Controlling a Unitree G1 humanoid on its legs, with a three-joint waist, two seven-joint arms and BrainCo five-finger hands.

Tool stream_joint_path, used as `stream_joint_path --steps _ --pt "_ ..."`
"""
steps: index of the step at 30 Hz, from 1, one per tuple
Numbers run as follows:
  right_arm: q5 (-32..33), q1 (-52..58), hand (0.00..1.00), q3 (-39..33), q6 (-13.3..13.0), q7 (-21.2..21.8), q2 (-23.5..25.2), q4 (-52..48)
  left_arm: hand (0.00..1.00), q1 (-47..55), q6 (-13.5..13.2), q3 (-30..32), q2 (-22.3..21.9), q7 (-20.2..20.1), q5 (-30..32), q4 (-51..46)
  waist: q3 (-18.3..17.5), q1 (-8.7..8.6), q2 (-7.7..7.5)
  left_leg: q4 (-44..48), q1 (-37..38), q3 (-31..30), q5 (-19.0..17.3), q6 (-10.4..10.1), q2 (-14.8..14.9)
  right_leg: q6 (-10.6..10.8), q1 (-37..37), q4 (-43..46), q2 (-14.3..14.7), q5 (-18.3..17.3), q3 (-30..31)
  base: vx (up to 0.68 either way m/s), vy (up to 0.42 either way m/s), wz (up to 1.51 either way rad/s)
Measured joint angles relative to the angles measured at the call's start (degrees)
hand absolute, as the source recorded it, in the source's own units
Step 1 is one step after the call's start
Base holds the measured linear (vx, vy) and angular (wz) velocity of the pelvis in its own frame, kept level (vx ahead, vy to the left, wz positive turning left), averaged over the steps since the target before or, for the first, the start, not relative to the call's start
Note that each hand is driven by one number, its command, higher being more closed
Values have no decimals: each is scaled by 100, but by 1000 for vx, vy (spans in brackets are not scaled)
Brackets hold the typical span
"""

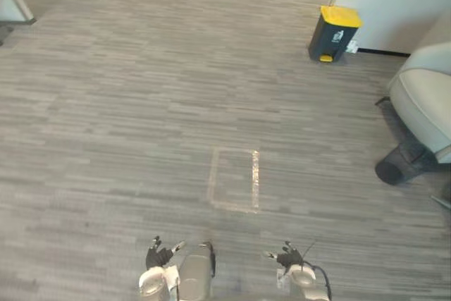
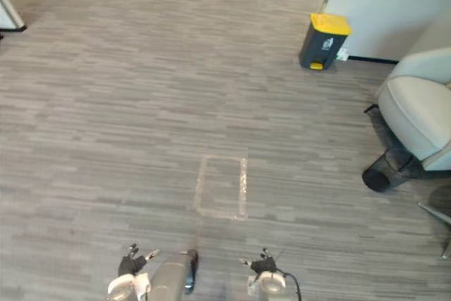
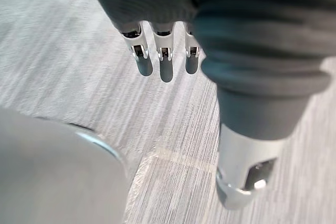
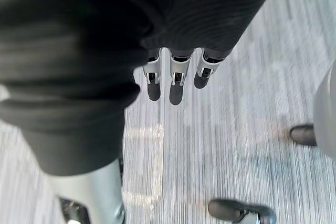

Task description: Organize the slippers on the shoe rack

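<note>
Slippers and shoe rack: neither yet located, so the step in hand is judged to be a search. Left hand (image 1: 161, 253) and right hand (image 1: 287, 255) hang at the near edge of the floor (image 1: 106, 103), fingers (image 3: 164, 61) straight, holding nothing. A slow sweep of the head before walking would serve best. Ahead lies a taped rectangle (image 1: 236, 180). At the far right stands a yellow-lidded bin (image 1: 335, 33), its label too small to read.

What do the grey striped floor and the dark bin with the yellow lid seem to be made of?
Grey striped floor: probably carpet tiles, matt, fine streaks in blocks. Dark bin with yellow lid: likely moulded plastic, smooth, plain-coloured faces.
</note>
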Motion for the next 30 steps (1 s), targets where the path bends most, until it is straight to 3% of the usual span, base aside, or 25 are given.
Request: stream_joint_path --steps 2,3,5,7,10,11,12,13,14,15,16,17,18,20,21,24,26,28,29,30 --pt "-3 54 0 -95 -2 2 -2 -7 0 -15 26 -114 31 -4 4 43 43 -27 -26 -146 529 130 -246 96 -129 505 -534 1626 -126 324 -39 440 259 -28" --pt "-5 150 0 -145 -4 2 -2 -7 0 -48 34 -126 51 -1 6 129 88 -101 -34 -394 1008 129 -323 144 -260 568 -872 2792 -237 359 -272 354 163 3" --pt "-20 215 0 -165 -10 10 -3 -172 0 -86 68 -144 53 1 7 178 121 -221 -8 -842 1612 182 -351 164 -309 388 -1460 3553 -327 255 -745 478 166 5" --pt "-22 219 0 -168 -55 18 0 -206 0 -140 88 -181 62 -3 7 217 117 -241 -24 -1224 1967 212 -362 143 -291 182 -2016 3341 -363 134 -1310 338 92 -2" --pt "-24 136 0 -371 -73 32 -3 -238 0 -247 110 -206 87 -10 7 398 137 -278 -22 -1651 2557 282 -419 53 -269 34 -2500 1936 -331 175 -2064 392 42 -2" --pt "-25 98 0 -460 -72 33 -11 -199 0 -244 109 -272 106 -13 7 439 140 -300 -16 -1801 2783 274 -477 -52 -260 -97 -2570 1120 -207 428 -2302 452 9 4" --pt "-29 91 0 -459 -64 36 2 -174 0 -217 107 -320 152 -18 8 451 121 -300 -57 -1867 2932 250 -541 -167 -314 -327 -2562 413 -103 945 -2403 458 -6 7" --pt "-33 101 0 -464 -60 35 3 -167 0 -197 107 -319 170 -22 9 452 108 -303 -95 -1882 2983 205 -563 -205 -370 -443 -2570 237 -92 1214 -2427 477 -51 20" --pt "-45 131 0 -509 -44 47 -12 -176 0 -197 100 -311 207 -24 21 485 48 -319 -216 -1896 3119 47 -610 -277 -503 -973 -2602 133 -84 1582 -2379 523 -102 16" --pt "-47 99 0 -632 -37 21 -65 -166 0 -227 111 -325 127 -23 68 543 13 -319 18 -1779 3165 -112 -655 -321 -309 -928 -2564 275 32 1458 -2445 519 -115 18" --pt "-48 102 0 -655 -51 14 -51 -173 0 -209 110 -325 115 -23 107 543 -12 -325 72 -1629 3119 -206 -655 -321 -254 -893 -2503 227 76 1333 -2470 522 -156 5" --pt "-47 76 0 -637 -67 16 -37 -173 0 -174 112 -315 68 -21 123 536 9 -357 170 -851 2834 -293 -654 -322 -85 -869 -2381 169 209 1159 -2530 504 -174 8" --pt "-42 75 0 -531 -83 12 -35 -200 0 -139 131 -281 1 -22 124 547 39 -396 327 529 2305 -408 -521 -414 148 -919 -2134 6 457 1043 -2532 500 -176 -3" --pt "4 56 0 -440 -77 11 -8 -176 0 -93 136 -201 -37 -20 128 490 47 -366 423 1860 1749 -517 -119 -397 458 -1037 -1849 -156 697 937 -2465 564 -87 -41" --pt "57 56 0 -178 -53 8 7 -80 0 -105 136 -200 -1 -38 127 380 135 -314 326 2817 1269 -529 -201 -356 665 -1116 -1453 -177 855 721 -2269 559 -48 -67" --pt "166 16 0 -110 -27 -18 7 5 0 -132 128 -305 159 -57 119 261 193 -251 126 2619 687 -528 -509 -386 704 -1098 -1043 -354 832 604 -1828 329 -20 -76" --pt "172 6 0 -123 4 -28 8 43 0 -143 126 -298 169 -56 127 197 170 -224 62 1494 418 -751 -681 -442 574 -997 -795 -550 767 632 -1467 378 84 -91" --pt "173 2 0 -174 18 -43 8 42 0 -159 126 -298 160 -53 124 204 175 -223 66 350 391 -1284 -642 -511 293 -877 -708 -544 673 576 -1165 342 211 -82" --pt "173 1 0 -269 18 -52 9 39 0 -170 122 -297 143 -53 121 228 180 -218 79 -263 398 -1896 -393 -529 44 -693 -667 -464 587 464 -937 302 262 -78" --pt "172 2 0 -286 18 -61 8 38 0 -170 122 -297 131 -53 120 234 179 -218 98 -407 403 -2048 -311 -525 -11 -648 -658 -429 574 431 -876 278 295 -67"
